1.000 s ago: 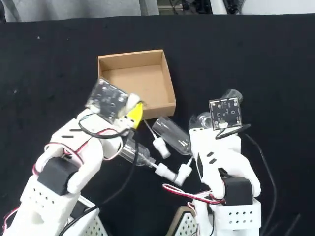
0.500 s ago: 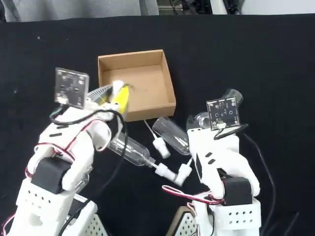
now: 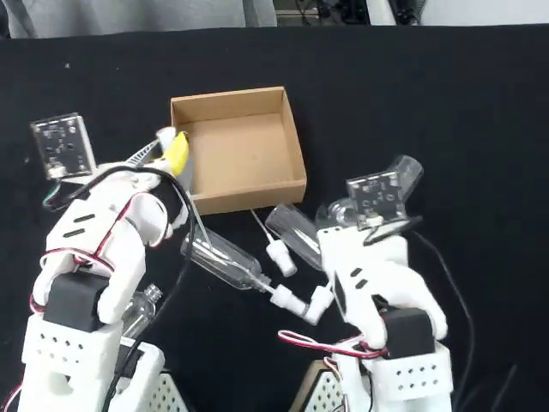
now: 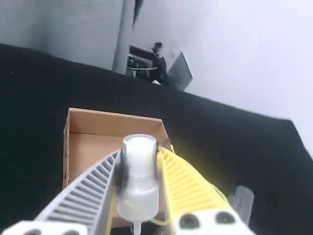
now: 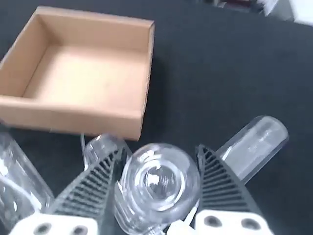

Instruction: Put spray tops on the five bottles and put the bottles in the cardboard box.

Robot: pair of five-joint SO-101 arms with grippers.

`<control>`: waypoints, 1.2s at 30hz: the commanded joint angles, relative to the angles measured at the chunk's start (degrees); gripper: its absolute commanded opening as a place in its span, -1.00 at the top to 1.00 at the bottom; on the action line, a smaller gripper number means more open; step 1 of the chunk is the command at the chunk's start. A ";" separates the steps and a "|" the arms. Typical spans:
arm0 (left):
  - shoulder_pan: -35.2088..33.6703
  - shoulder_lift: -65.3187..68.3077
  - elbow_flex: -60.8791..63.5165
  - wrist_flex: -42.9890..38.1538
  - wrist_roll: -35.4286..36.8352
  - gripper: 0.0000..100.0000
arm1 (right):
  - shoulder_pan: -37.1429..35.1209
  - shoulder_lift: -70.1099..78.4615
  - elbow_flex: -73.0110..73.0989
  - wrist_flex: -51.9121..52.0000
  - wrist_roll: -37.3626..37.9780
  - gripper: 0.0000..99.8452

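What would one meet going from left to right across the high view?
Left pincer holding a spray top → box → right arm.

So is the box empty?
Empty: the box shows only its bare cardboard floor, and bottles lie outside it.

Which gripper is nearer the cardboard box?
Left. Left gripper, with a spray top, is at the cardboard box rim; right gripper, with a bottle, sits apart off its right corner.
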 commanded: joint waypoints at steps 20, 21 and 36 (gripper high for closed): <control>-6.29 -1.32 1.27 -1.32 15.03 0.94 | -4.31 -0.04 0.92 -5.36 -0.26 0.73; -6.46 -1.32 1.54 -1.32 15.03 0.94 | -4.22 -0.04 0.92 -5.63 -0.26 0.73; -6.46 -1.32 2.15 -0.88 14.86 0.94 | -0.44 4.09 0.57 -9.23 1.67 0.73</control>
